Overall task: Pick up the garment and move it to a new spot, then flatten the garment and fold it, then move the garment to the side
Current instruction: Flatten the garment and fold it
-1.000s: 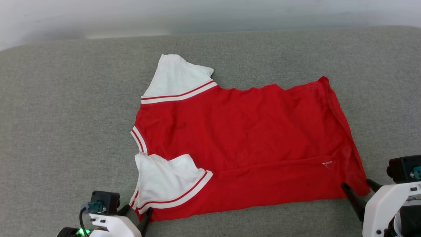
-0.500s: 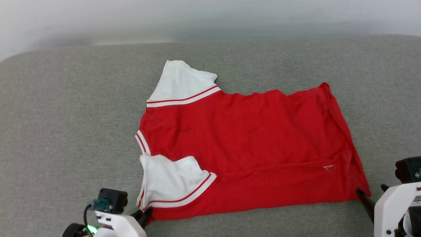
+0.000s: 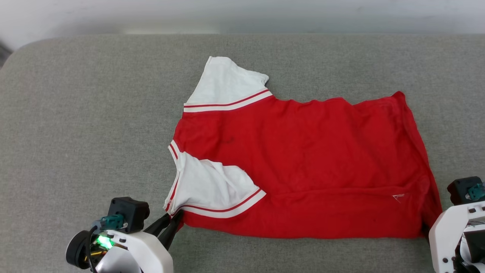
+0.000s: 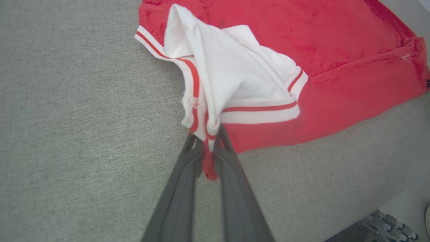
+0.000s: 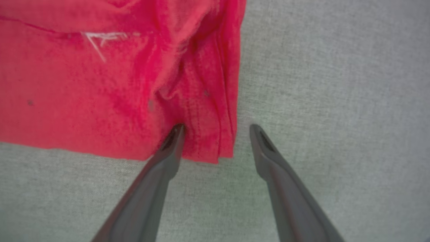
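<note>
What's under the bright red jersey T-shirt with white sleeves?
A grey woven fabric surface shows all around the red jersey shirt, which lies on it. Anything between them is covered.

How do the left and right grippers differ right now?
Left gripper: jaws shut on the garment at its white sleeve corner, cloth bunched. Right gripper: jaws open, straddling the red hem corner, nothing clamped. Both sit at the garment's near edge.

Matt cloth garment [image 3: 303,159] on rough woven grey upholstery [image 3: 75,113]
</note>
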You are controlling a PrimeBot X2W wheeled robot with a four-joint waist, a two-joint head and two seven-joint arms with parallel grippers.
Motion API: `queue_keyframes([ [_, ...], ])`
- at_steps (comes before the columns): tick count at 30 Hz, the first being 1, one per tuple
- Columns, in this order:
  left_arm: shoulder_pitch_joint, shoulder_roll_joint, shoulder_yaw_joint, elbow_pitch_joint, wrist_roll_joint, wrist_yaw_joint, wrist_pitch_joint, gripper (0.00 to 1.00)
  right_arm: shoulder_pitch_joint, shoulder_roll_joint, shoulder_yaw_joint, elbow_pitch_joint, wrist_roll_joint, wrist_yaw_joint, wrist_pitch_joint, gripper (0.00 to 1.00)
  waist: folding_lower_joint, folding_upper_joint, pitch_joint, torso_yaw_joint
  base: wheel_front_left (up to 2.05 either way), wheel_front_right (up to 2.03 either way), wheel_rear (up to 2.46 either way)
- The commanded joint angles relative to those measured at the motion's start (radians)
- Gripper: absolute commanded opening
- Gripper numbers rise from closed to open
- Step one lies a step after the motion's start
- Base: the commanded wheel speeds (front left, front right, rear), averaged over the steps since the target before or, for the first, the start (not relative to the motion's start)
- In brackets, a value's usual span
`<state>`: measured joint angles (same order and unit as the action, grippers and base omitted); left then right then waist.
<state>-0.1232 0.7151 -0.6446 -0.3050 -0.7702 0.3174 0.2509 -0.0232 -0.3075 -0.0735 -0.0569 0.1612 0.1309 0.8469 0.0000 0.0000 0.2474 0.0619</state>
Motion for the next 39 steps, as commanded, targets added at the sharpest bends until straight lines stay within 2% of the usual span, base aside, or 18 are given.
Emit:
queue_keyframes([
  [1, -0.007, 0.003, -0.004, -0.009, 0.004, 0.007, 0.008, 0.0, -0.012, 0.008, 0.001, 0.021, -0.001, 0.0, 0.006, 1.0, 0.0, 0.0, 0.014, 0.009, 0.0, 0.0, 0.0],
  [8, -0.002, 0.012, -0.012, -0.015, -0.007, 0.013, 0.036, 0.0, -0.011, 0.028, 0.015, 0.088, 0.014, 0.0, 0.009, 1.0, 0.0, 0.0, 0.034, 0.022, 0.0, 0.0, 0.0],
  [11, -0.004, 0.022, -0.015, -0.007, -0.01, 0.002, 0.048, 0.0, -0.01, 0.034, 0.032, 0.12, 0.028, 0.0, 0.015, 1.0, 0.0, 0.0, 0.039, 0.024, 0.0, 0.0, 0.0],
  [12, -0.008, 0.024, -0.016, -0.005, -0.008, 0.001, 0.053, 0.0, -0.009, 0.034, 0.039, 0.13, 0.035, 0.001, 0.021, 0.75, 0.0, 0.0, 0.04, 0.023, 0.0, 0.0, 0.0],
  [13, -0.011, 0.023, -0.017, -0.004, -0.009, 0.0, 0.056, 0.0, -0.009, 0.034, 0.043, 0.136, 0.041, 0.001, 0.023, 0.34, 0.0, 0.0, 0.04, 0.023, 0.0, 0.0, 0.0],
  [14, -0.013, 0.024, -0.017, -0.002, -0.012, -0.003, 0.059, 0.0, -0.011, 0.033, 0.045, 0.14, 0.049, 0.001, 0.021, 0.0, 0.0, 0.0, 0.039, 0.023, 0.0, 0.0, 0.0],
  [21, 0.018, 0.049, -0.018, 0.022, -0.033, 0.002, 0.083, 0.0, -0.01, 0.023, 0.034, 0.131, 0.076, 0.0, -0.002, 0.0, 0.0, 0.0, -0.002, 0.005, 0.0, 0.0, 0.0],
  [27, 0.071, 0.079, -0.014, 0.013, -0.061, 0.015, 0.096, 0.0, 0.026, 0.026, -0.017, 0.054, 0.094, -0.001, -0.013, 0.0, 0.0, 0.0, -0.063, -0.009, 0.0, 0.0, 0.0],
  [34, 0.147, 0.119, -0.008, -0.018, -0.097, 0.038, 0.107, 0.0, 0.124, 0.046, -0.052, -0.068, 0.129, -0.001, 0.025, 0.0, 0.0, 0.0, -0.107, -0.02, 0.0, 0.0, 0.0],
  [39, 0.181, 0.124, -0.021, -0.012, -0.117, 0.03, 0.118, 0.0, 0.188, 0.054, -0.088, -0.105, 0.122, -0.001, 0.054, 0.0, 0.0, 0.0, -0.117, -0.024, 0.0, 0.0, 0.0],
])
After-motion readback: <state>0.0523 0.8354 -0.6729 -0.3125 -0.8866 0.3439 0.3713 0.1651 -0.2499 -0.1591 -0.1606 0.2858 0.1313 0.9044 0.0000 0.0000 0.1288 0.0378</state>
